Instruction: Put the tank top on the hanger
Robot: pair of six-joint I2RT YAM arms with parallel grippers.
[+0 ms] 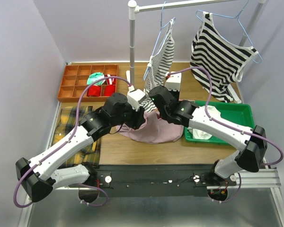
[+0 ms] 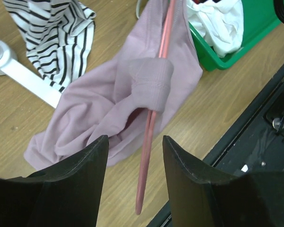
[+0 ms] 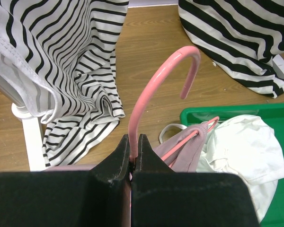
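Tank top (image 2: 85,118) is hanging over the wooden table (image 2: 217,109), with a fold of fabric wrapping around the wire of the pink hanger (image 2: 146,161) crossing it. Right gripper (image 3: 133,139) is pinching the hanger just below its hook, jaws clenched on it. Left gripper (image 2: 135,142) is hovering above the fabric, jaws spread, gripping nothing. Green tray (image 2: 255,28) is sitting just beside.

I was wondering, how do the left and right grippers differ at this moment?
The left gripper is open and holds nothing; the right gripper is shut on the hanger, just below its hook. The left faces the tank top on the hanger; the right faces the striped tops. Both are black, two-fingered.
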